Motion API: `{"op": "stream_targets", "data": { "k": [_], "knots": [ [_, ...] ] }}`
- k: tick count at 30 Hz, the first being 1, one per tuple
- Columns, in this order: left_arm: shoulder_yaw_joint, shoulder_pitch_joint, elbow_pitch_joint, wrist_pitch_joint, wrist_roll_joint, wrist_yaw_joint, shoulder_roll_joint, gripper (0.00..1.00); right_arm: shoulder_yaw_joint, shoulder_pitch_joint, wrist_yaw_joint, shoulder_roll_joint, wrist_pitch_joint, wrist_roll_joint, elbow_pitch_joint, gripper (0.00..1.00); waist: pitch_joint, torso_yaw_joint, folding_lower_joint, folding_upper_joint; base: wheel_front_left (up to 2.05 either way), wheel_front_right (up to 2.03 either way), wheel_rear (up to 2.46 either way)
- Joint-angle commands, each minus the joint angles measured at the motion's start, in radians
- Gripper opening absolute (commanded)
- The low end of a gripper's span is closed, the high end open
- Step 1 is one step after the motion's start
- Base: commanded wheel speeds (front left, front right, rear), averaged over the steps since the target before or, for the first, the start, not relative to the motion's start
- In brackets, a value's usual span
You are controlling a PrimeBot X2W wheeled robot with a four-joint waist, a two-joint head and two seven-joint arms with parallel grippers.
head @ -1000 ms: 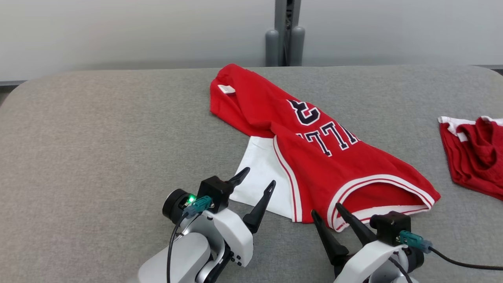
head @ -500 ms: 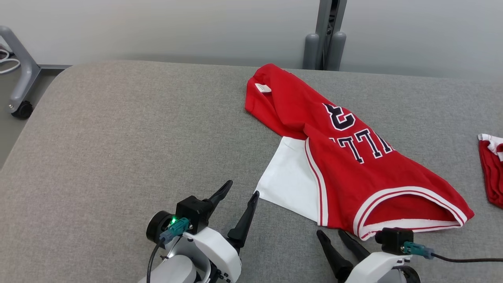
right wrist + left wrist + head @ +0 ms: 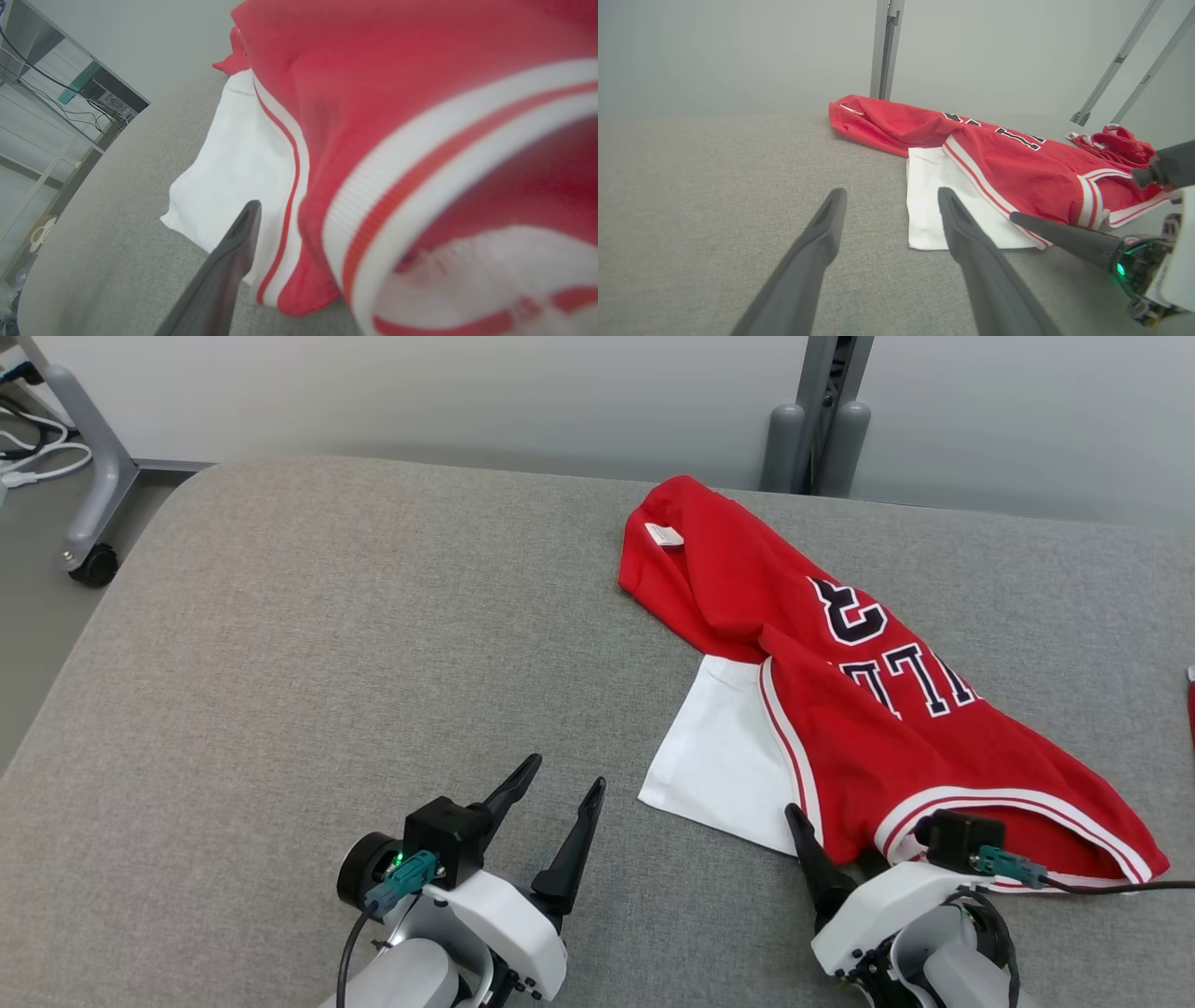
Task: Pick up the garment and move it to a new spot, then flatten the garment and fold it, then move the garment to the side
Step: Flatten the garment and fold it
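left claw: apart, over bare surface | right claw: now up against jersey hem, one finger hidden, cannot tell if apart | jersey: crumpled at surface's right, unmoved

- The garment is a red jersey with white-and-red striped trim and dark, white-edged lettering across it.
- It lies rumpled and partly folded over itself on the grey counter, running diagonally from the far middle to the near right.
- A white panel lies flat, sticking out from under its near-left edge.
- A small white label shows at the far end; a trimmed opening gapes at the near end.
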Motion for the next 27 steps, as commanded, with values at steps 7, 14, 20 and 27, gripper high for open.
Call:
{"op": "stream_targets", "data": {
  "k": [7,14,20,27],
  "knots": [
    [0.044,0.035,-0.015,-0.004,0.016,0.009,0.005,1.0,0.066,0.004,0.0,-0.005,-0.007,-0.026,0.064,0.0,0.002,-0.052,0.0,0.0,0.0,0.0,0.0],
    [0.082,0.059,-0.024,-0.004,0.024,0.004,0.003,1.0,0.038,0.065,-0.003,-0.051,0.076,-0.069,0.012,0.0,-0.003,-0.145,0.0,0.0,0.0,0.0,0.0],
    [0.105,0.068,-0.024,-0.004,0.033,0.0,0.001,1.0,-0.012,0.145,-0.003,-0.176,0.214,-0.072,-0.159,0.0,-0.005,-0.208,0.0,0.0,0.0,0.0,0.0],
    [0.124,0.073,-0.025,-0.004,0.043,-0.005,-0.004,1.0,-0.062,0.237,-0.003,-0.318,0.388,-0.063,-0.348,0.0,-0.005,-0.243,0.0,0.0,0.0,0.0,0.0]
  ]
}}
